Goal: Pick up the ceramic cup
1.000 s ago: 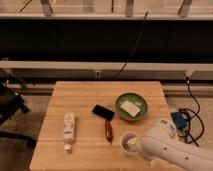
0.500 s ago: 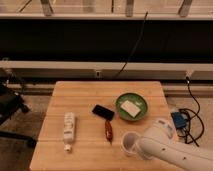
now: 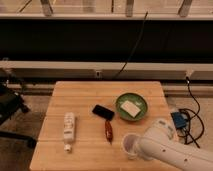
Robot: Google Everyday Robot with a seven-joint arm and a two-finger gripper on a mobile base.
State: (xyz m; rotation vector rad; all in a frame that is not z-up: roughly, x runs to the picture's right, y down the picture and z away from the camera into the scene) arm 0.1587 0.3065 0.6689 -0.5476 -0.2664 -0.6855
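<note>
The ceramic cup [image 3: 130, 143] is small, round and pale. It stands near the front edge of the wooden table [image 3: 80, 95], right of middle. My white arm comes in from the lower right. Its gripper [image 3: 138, 148] end is right against the cup's right side and covers part of the rim. The green bowl [image 3: 142, 112] with a white block [image 3: 130, 107] in it sits just behind the cup.
A black phone [image 3: 103, 112] lies at the table's middle. A dark red tool [image 3: 108, 130] lies left of the cup, and a white bottle [image 3: 68, 129] lies on its side at the left. A black chair [image 3: 10, 107] stands left of the table, and cables [image 3: 192, 115] lie on the right.
The arm has barely shifted around the cup. The cup stays in about the same spot on the table.
</note>
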